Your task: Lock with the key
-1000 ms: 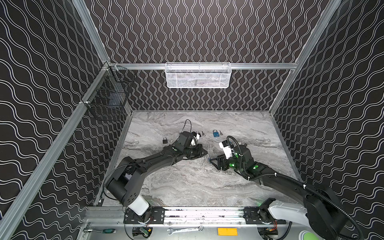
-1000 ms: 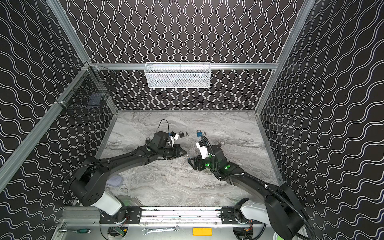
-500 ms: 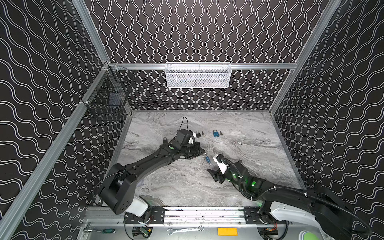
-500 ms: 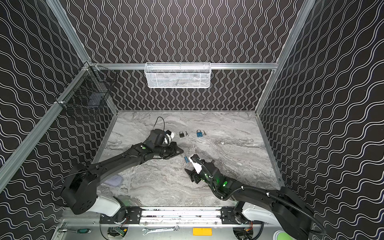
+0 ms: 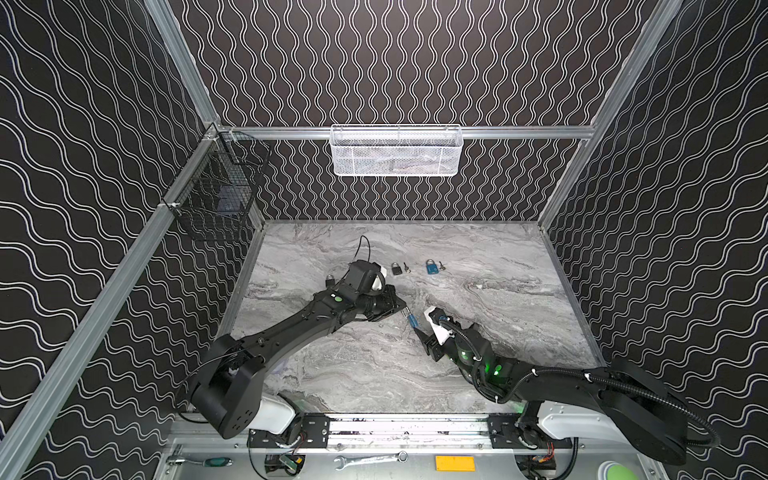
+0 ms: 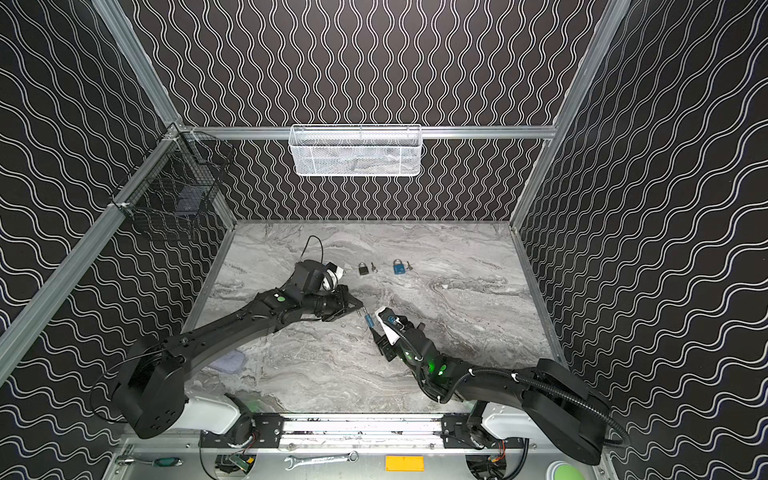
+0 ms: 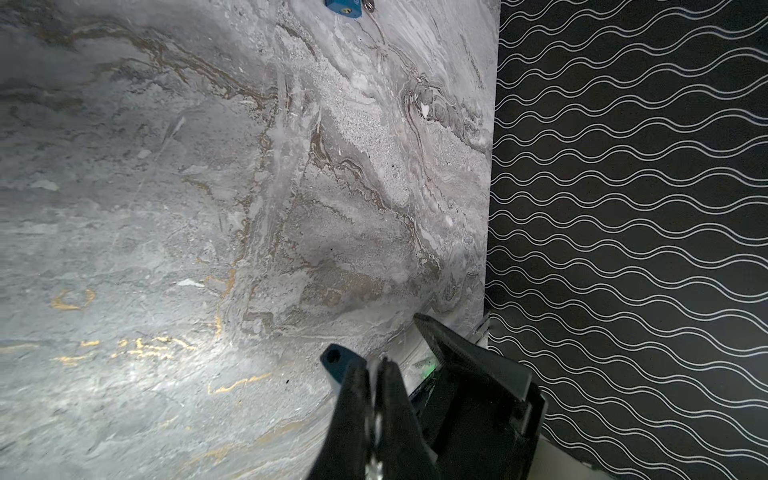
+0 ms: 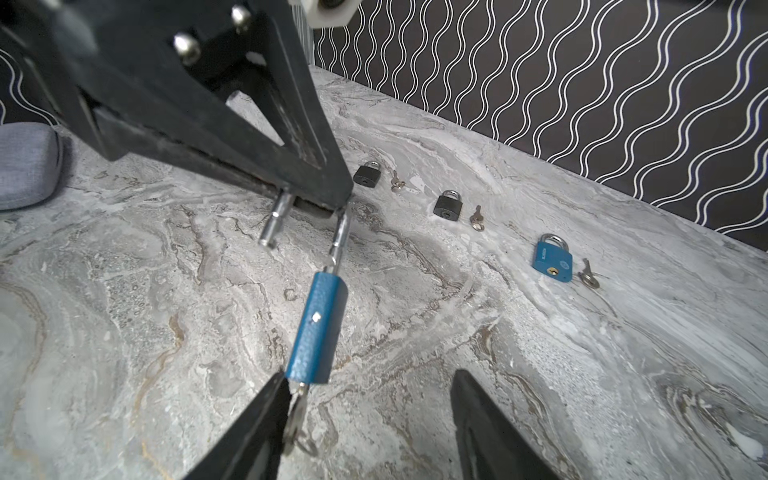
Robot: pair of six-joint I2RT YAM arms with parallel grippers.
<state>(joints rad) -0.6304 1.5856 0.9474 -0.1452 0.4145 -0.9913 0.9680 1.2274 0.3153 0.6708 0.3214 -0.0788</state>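
Hanging over the worktop (image 8: 415, 340), the blue lock (image 8: 318, 328) sits in the middle of the right wrist view. The left fingers (image 8: 328, 195) come in from the upper left of that frame and are clenched on its metal loop (image 8: 340, 237). The loop looks open, with one leg out of the lock. The lock's long side runs from the left fingers down toward the lower left of the frame. The key (image 8: 296, 411) pokes out of its bottom end in the same line. The right fingers (image 8: 249, 428) are spread apart and grasp nothing. The key is right beside the one at the lower left, maybe touching it. The other one, at the lower right, is well apart from it. In both top views the blue lock (image 5: 412, 321) lies between the two arms near the middle, and the right arm is nearer to the key. I think those fingers must shut on the key next, then turn it
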